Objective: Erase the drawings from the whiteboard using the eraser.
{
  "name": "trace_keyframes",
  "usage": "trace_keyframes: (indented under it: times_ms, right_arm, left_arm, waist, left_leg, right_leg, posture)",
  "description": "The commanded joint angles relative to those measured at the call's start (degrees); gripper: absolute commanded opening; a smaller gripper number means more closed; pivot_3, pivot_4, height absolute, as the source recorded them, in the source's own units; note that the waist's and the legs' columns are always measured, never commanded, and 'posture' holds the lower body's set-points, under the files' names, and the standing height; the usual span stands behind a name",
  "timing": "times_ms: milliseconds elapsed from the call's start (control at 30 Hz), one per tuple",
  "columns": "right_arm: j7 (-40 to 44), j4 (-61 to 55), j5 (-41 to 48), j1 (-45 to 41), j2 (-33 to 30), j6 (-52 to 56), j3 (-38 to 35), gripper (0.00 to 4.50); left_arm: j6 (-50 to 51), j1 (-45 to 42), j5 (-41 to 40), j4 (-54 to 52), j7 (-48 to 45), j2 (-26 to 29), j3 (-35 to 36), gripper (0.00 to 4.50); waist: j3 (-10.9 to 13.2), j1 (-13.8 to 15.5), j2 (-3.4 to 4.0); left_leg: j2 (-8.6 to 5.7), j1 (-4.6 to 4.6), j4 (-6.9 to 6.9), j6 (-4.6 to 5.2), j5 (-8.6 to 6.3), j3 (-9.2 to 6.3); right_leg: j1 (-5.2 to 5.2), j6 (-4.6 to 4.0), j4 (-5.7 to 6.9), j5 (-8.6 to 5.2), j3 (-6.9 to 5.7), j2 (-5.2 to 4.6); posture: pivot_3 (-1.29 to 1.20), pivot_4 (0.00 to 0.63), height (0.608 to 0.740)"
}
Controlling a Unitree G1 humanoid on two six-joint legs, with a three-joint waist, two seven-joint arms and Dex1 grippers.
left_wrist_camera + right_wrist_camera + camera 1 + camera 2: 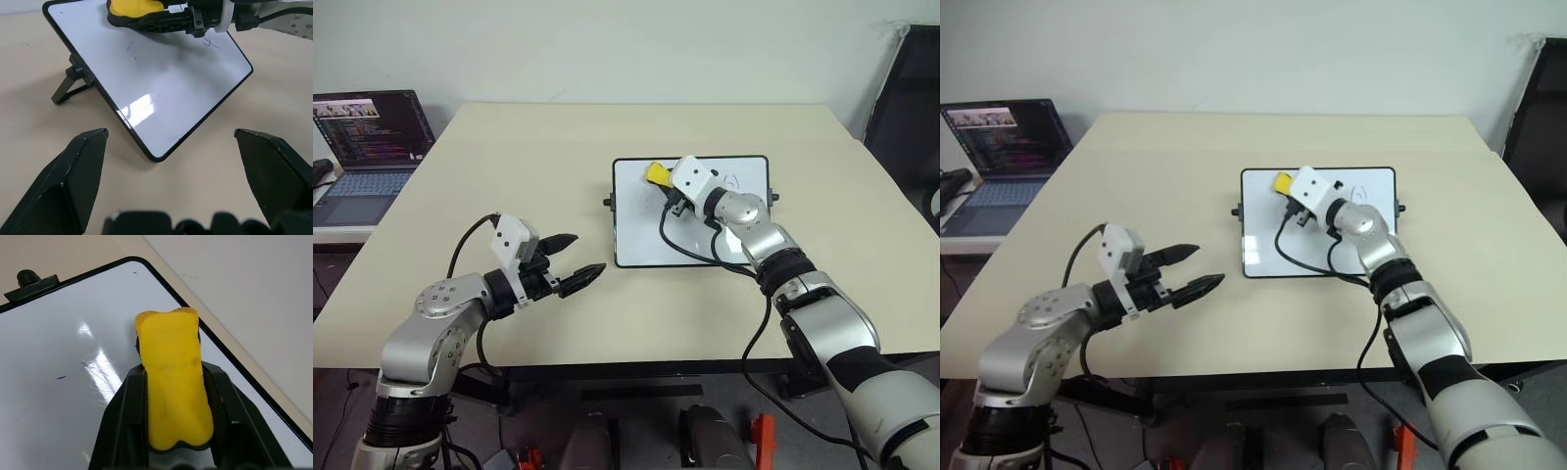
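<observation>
Your right gripper (173,450) is pinching the soft, squashy yellow eraser (173,396) by its sides over the whiteboard (636,211); your left gripper (570,262) is hanging open.

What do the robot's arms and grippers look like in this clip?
Both arms are silver-grey metal segments with black joint bands. Each wrist carries a boxy white housing, and a loose black cable loops from it back along the arm. The left gripper and right gripper each have two black, tapered, wedge-shaped fingers. No markings are readable.
</observation>
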Motion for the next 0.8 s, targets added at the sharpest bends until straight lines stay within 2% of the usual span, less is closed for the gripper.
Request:
trace_keyframes:
  times_ms: [33, 67, 133, 233, 333, 600, 800]
  right_arm:
    - [10.9, -1.3, 0.4, 5.0, -0.2, 0.6, 2.0, 1.10]
    - [17.1, -4.2, 1.2, 7.4, -0.4, 0.8, 3.5, 1.10]
    - [23.0, -8.2, 2.0, 10.6, -0.7, 3.1, 4.4, 1.10]
    - [24.9, -11.1, 2.2, 12.1, -1.4, 5.4, 4.2, 1.10]
    - [21.7, -10.7, 1.2, 11.1, -1.8, 4.7, 3.1, 1.10]
    - [0.4, -0.3, -1.9, 2.4, -2.5, 3.7, -0.2, 1.09]
    - [2.9, 0.9, -2.4, 2.7, -1.6, 2.2, 1.0, 1.09]
  left_arm:
    - [-0.8, -0.9, -0.1, -0.6, -0.7, 0.6, 0.3, 4.50]
    - [-0.9, -1.0, -0.1, -0.4, -0.8, 0.6, 0.3, 4.50]
    - [-1.0, -1.3, 0.1, -0.1, -0.9, 0.5, 0.2, 4.50]
    - [-1.2, -1.5, 0.3, 0.3, -1.1, 0.5, 0.2, 4.50]
    - [-1.4, -1.7, 0.5, 0.7, -1.2, 0.5, 0.0, 4.50]
    - [-2.0, -2.5, 1.0, 1.6, -1.4, 0.2, -0.8, 4.50]
    - [-2.5, -3.2, 1.4, 2.3, -1.6, -0.1, -1.3, 4.50]
  waist:
    - [0.0, 0.0, -0.06]
    - [-0.1, 0.0, -0.16]
    - [-0.2, -0.1, -0.24]
    - [-0.1, -0.2, -0.21]
    - [-0.1, -0.2, -0.22]
    - [-0.1, 0.0, -0.24]
    - [-0.2, 0.0, -0.25]
  left_leg:
    - [0.01, 0.00, 0.00, 0.00, 0.00, 0.00]
    - [0.02, 0.01, -0.01, 0.00, 0.00, 0.00]
    - [0.06, 0.03, -0.05, 0.00, -0.01, -0.02]
    - [0.08, 0.02, -0.05, 0.00, -0.01, -0.01]
    - [0.08, 0.02, -0.01, 0.00, 0.00, -0.02]
    - [0.06, 0.02, 0.02, 0.08, 0.10, -0.06]
    - [0.06, -0.06, -0.08, 0.08, 0.09, -0.02]
  right_leg:
    - [0.00, 0.01, 0.00, 0.00, 0.00, 0.01]
    - [0.00, 0.01, 0.00, -0.01, 0.00, 0.02]
    - [0.02, 0.04, 0.00, -0.02, -0.02, 0.07]
    - [-0.04, 0.06, 0.04, 0.00, -0.01, 0.08]
    - [-0.06, 0.01, 0.09, -0.02, -0.01, 0.08]
    - [-0.11, -0.09, 0.08, 0.07, -0.01, 0.08]
    - [-0.11, -0.09, -0.03, 0.03, 0.00, 0.07]
  posture:
    - [0.00, 0.150, 0.740]
    - [0.00, 0.150, 0.740]
    - [0.00, 0.150, 0.740]
    - [0.00, 0.150, 0.740]
    - [0.00, 0.150, 0.740]
    - [0.00, 0.150, 0.740]
    - [0.00, 0.150, 0.740]
